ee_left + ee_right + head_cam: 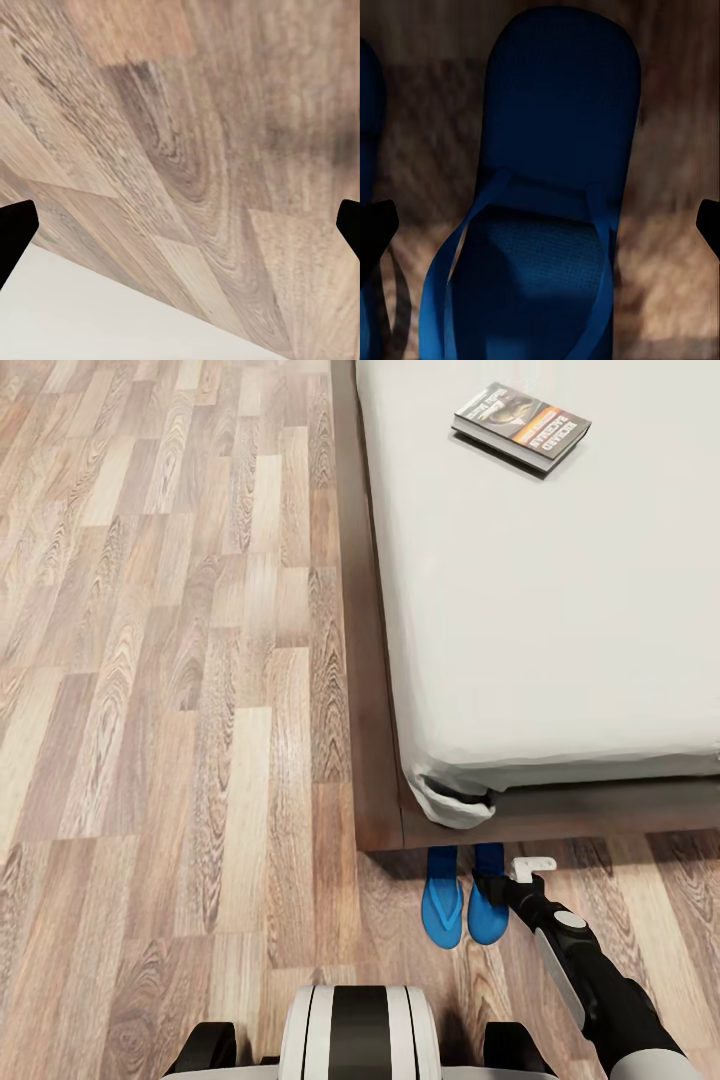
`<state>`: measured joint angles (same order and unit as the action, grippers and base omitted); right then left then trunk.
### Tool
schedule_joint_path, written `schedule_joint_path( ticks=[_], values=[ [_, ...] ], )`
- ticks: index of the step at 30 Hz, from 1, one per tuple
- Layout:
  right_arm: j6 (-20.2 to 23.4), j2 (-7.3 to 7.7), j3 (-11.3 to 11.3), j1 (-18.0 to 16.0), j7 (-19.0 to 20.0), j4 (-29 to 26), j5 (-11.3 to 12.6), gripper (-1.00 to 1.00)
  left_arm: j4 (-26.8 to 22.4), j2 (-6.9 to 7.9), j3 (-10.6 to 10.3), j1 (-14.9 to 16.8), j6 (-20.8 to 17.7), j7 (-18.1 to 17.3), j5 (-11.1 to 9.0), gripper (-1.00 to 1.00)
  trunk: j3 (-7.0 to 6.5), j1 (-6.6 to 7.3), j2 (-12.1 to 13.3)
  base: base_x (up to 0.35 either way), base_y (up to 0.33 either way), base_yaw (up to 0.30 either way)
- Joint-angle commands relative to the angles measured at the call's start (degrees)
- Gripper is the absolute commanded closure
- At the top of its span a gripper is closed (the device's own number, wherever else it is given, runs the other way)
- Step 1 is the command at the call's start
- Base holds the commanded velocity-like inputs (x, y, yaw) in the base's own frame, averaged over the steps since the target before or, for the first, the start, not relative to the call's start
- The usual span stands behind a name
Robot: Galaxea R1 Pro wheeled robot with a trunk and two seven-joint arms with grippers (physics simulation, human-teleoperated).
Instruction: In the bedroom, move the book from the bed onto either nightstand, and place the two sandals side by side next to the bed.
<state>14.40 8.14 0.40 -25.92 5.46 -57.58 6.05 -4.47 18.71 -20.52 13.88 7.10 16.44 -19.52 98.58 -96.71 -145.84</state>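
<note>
My right fingers (540,221) are spread wide, the tips at the far edges of the right wrist view, hovering over the right-hand sandal (547,202) and holding nothing. My left fingers (180,225) are spread just as wide above the bare wood-plank floor (187,135), empty. I count two blue sandals, the left sandal (441,908) and its mate (486,915), lying side by side on the floor at the corner of the bed (560,660), their far ends under its dark frame. One book (521,425) lies on the mattress, well apart from them.
</note>
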Motion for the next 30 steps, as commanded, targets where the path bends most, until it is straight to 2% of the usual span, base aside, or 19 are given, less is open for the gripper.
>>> schedule_joint_path(
  ticks=[1,30],
  values=[
    [0.29,0.03,0.04,0.00,0.04,-0.08,0.58,-1.00,-0.01,0.01,-0.51,0.00,0.13,0.17,-0.53,-1.00,0.02,0.01,-0.01,0.000,0.000,0.000],
    [0.36,0.09,-0.04,0.00,0.04,0.46,0.71,-1.00,-0.01,0.08,-0.42,0.00,0.11,0.25,-0.56,-1.00,0.02,0.01,-0.01,0.000,0.000,0.000]
  ],
)
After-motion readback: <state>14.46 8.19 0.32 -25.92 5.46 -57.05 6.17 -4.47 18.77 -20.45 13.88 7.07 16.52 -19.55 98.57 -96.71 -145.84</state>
